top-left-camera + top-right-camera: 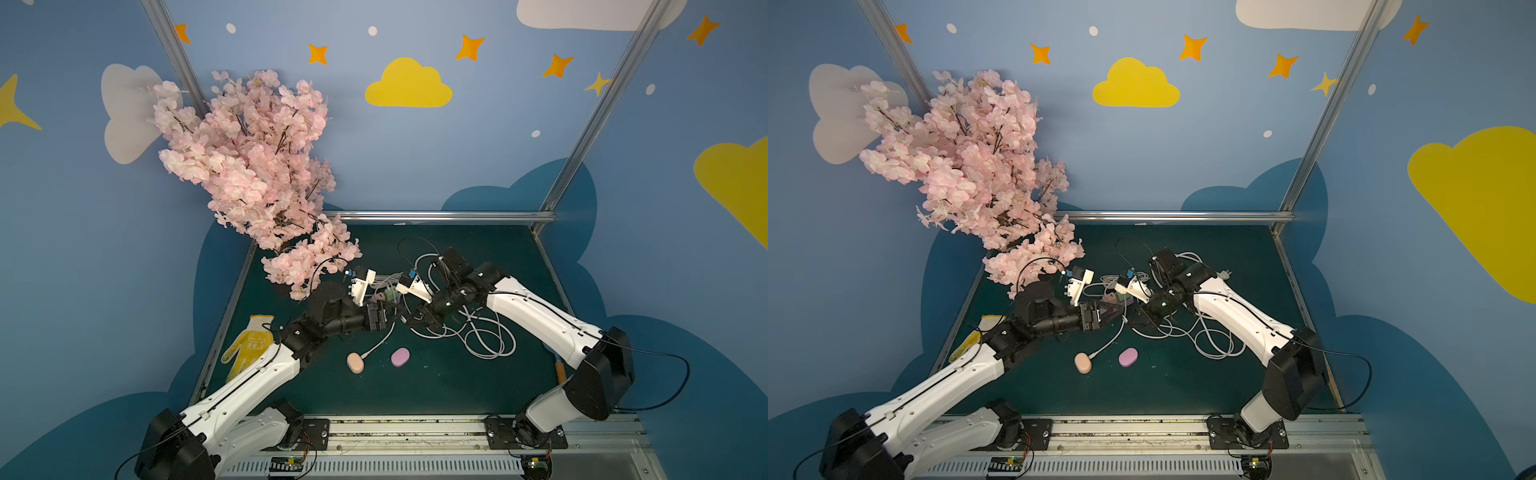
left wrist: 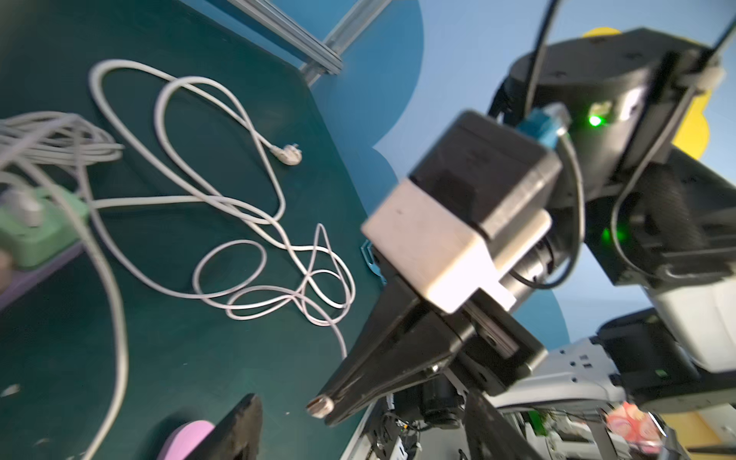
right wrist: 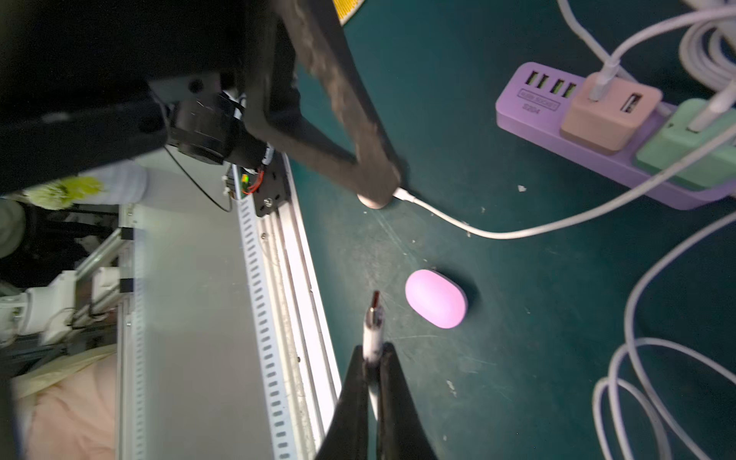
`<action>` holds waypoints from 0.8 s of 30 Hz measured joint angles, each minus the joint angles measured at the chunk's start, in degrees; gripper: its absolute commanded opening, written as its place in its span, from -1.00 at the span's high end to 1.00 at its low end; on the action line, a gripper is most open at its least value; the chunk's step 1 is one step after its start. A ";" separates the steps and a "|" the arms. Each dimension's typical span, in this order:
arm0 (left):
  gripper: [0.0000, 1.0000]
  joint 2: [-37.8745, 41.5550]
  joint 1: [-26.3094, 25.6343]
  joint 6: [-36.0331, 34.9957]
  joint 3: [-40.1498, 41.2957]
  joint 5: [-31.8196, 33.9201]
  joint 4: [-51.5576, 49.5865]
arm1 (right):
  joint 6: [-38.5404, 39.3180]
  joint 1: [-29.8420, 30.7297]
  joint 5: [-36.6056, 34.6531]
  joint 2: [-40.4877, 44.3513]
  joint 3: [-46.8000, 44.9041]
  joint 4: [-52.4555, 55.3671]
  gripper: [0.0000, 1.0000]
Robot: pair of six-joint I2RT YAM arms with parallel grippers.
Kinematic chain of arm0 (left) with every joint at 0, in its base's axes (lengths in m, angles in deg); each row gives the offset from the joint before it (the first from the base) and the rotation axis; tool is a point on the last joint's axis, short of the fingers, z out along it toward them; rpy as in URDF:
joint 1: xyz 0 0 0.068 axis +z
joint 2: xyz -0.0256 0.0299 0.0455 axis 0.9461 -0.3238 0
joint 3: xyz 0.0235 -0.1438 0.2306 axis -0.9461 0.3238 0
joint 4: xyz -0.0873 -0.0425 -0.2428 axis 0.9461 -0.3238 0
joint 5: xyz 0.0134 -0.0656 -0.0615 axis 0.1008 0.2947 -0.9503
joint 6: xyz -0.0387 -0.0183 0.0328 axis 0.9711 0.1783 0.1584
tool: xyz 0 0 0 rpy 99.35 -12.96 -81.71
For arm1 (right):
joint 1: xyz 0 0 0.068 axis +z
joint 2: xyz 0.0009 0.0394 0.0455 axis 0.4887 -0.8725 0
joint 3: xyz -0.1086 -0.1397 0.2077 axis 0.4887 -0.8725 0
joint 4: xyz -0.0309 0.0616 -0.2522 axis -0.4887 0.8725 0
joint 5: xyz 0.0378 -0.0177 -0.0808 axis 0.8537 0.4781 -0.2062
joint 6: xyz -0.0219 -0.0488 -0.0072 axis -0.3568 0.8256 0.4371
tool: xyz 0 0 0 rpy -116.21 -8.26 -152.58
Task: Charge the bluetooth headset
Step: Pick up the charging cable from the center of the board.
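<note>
The right hand is closed on the white plug of a charging cable, and the plug's metal tip sticks out past the fingertips. The pink headset case lies on the tabletop near that tip, apart from it. The left hand faces the right one, its fingers spread with nothing between them. Near it lies a peach headset case with a white cable plugged in. Farther back, a purple power strip sits among loose white cords. The tabletop is dark green. The blue walls carry yellow clouds and orange stars, and pink blossom branches fill the back left corner.
</note>
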 measured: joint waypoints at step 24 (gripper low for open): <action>0.39 -4.22 -1.53 8.72 -0.15 -4.39 12.74 | -15.91 -5.07 16.72 7.23 -5.22 -11.96 1.00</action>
